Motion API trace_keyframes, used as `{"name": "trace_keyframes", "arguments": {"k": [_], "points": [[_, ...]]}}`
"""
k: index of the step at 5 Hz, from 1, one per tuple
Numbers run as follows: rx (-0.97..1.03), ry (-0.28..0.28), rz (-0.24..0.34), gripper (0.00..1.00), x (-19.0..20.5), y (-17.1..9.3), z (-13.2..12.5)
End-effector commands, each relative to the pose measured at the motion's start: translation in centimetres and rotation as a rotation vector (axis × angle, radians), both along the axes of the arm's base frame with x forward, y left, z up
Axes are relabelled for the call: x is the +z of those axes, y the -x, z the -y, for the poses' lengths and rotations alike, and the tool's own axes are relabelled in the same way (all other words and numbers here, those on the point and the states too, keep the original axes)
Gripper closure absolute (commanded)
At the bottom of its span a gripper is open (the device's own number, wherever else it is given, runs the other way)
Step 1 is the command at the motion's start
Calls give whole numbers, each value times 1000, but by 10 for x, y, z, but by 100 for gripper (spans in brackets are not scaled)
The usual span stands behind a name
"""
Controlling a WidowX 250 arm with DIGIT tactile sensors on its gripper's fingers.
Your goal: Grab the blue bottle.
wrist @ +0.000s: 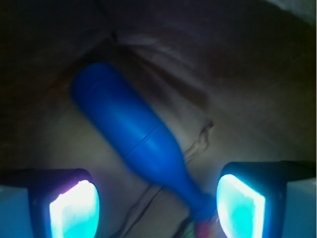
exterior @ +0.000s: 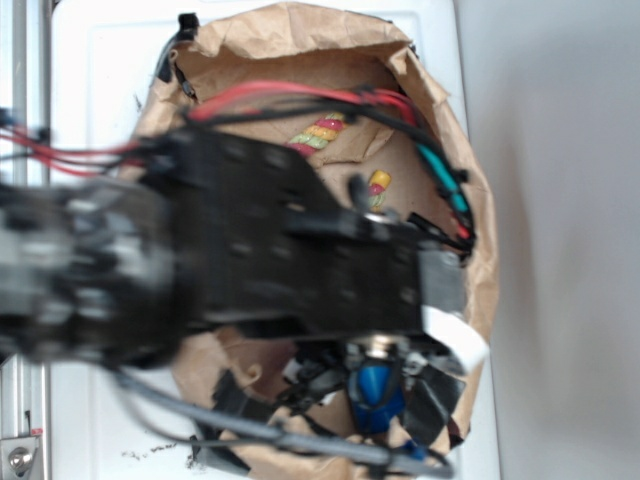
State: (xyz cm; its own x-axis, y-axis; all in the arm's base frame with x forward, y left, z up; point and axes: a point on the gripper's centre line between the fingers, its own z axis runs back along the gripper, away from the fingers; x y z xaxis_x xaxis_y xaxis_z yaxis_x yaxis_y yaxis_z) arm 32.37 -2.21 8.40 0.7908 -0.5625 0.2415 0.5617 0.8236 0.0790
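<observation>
The blue bottle [wrist: 133, 134] lies on its side on brown paper, running diagonally from upper left to lower right in the wrist view. Its plump body lies ahead of my fingers, and its narrow neck ends just beside the right pad [wrist: 240, 206]. My gripper [wrist: 158, 203] is open, with the left pad [wrist: 74, 210] well clear of the bottle. In the exterior view the bottle [exterior: 378, 392] shows as a blue patch under the black arm [exterior: 300, 250], near the bag's front edge. Most of the bottle is hidden there.
A crumpled brown paper bag [exterior: 300, 40] lies open on a white surface [exterior: 100, 80], its walls standing around the gripper. A red-yellow-green twisted rope [exterior: 320, 132] lies at the back of the bag. Red and black cables [exterior: 300, 95] arch over it.
</observation>
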Motion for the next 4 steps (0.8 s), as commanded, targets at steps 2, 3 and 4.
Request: {"name": "trace_keyframes", "arguments": {"k": [2,3,4], "points": [[-244,139,75,0,-1,0,44],[-260,120,130,0,-20,1,51],[-284,96,130,0,-34,-1,56]]}}
